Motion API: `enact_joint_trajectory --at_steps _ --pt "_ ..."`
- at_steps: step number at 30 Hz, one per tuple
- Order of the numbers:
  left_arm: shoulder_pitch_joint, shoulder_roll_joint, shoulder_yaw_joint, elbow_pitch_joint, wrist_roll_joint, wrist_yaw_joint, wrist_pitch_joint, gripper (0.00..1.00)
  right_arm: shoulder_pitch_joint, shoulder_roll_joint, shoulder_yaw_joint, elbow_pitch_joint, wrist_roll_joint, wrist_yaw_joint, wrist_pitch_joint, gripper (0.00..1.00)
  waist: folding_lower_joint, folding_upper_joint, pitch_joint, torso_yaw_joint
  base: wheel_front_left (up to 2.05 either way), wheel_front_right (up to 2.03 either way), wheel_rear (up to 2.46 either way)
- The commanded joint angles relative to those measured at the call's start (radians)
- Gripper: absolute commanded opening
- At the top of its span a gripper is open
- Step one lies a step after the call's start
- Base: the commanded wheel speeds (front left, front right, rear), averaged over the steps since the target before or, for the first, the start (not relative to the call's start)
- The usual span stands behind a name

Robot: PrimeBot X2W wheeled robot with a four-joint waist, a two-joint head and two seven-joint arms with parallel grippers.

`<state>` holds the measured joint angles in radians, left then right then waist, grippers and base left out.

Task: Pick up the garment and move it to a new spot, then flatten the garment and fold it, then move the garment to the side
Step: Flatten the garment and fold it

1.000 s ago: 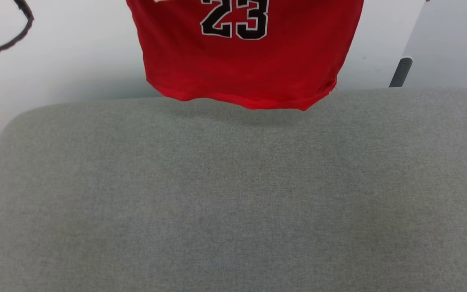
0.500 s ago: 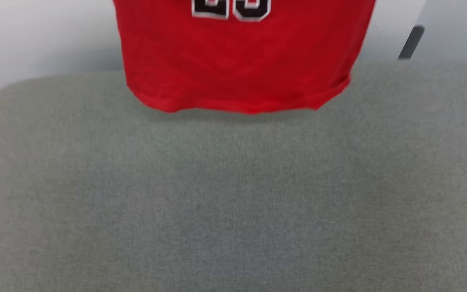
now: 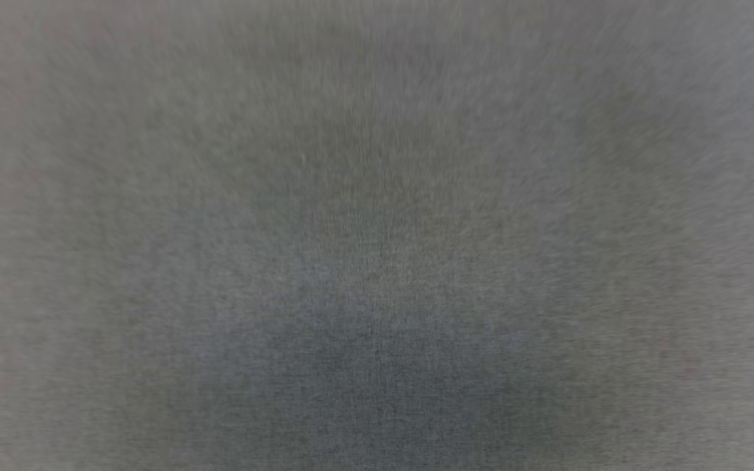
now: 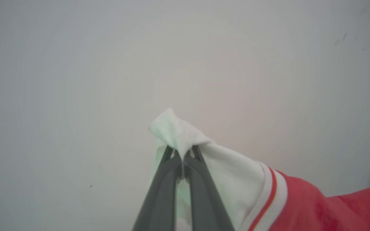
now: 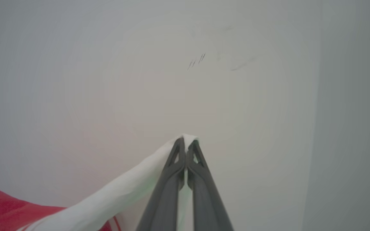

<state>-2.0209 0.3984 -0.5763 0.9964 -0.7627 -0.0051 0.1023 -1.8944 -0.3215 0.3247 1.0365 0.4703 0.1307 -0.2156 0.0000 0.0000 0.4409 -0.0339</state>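
The left gripper (image 4: 182,150) pinches a white sleeve of the garment (image 4: 236,183). The right gripper (image 5: 186,143) pinches the other sleeve. Both hold it up in front of the pale wall (image 4: 75,80).

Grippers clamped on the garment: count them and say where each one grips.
2. The left gripper is shut on a bunched white sleeve end of the garment. The right gripper is shut on a white fold too, with red cloth trailing to the lower left of its view.
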Motion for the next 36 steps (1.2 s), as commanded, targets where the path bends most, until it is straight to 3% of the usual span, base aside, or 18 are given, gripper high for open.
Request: enact_joint_trajectory --at_steps 1,8,16,22,26,36 --pt "-0.019 -0.008 0.005 0.003 0.004 -0.004 -0.018 0.0 -0.026 -0.013 -0.005 0.01 -0.028 0.0 -0.018 0.0 0.0 0.0 0.248 0.016 0.0 0.0 0.0" --pt "-0.098 -0.042 0.027 0.034 -0.01 -0.032 -0.129 0.0 -0.091 -0.054 -0.082 -0.026 -0.184 0.0 -0.049 0.0 0.0 0.0 0.453 0.067 0.0 0.0 0.0" --pt "-0.037 -0.071 0.024 0.138 -0.03 -0.073 -0.182 0.0 0.013 0.018 -0.14 -0.056 -0.252 0.0 -0.049 0.0 0.0 0.0 0.528 0.09 0.0 0.0 0.0" --pt "0.033 -0.087 -0.003 0.205 -0.041 -0.104 -0.112 0.0 0.06 0.035 -0.057 -0.055 -0.139 0.0 -0.04 0.0 0.0 0.0 0.447 0.103 0.0 0.0 0.0" --pt "0.108 -0.092 -0.029 0.229 -0.047 -0.119 -0.051 0.0 0.136 0.008 0.028 -0.078 -0.023 0.0 0.051 0.0 0.0 0.0 0.349 0.112 0.0 0.0 0.0" --pt "0.373 -0.055 -0.055 0.176 -0.134 -0.126 0.069 0.0 0.416 -0.176 0.169 -0.255 0.256 0.0 0.327 0.0 0.0 0.0 0.091 0.114 0.0 0.0 0.0"
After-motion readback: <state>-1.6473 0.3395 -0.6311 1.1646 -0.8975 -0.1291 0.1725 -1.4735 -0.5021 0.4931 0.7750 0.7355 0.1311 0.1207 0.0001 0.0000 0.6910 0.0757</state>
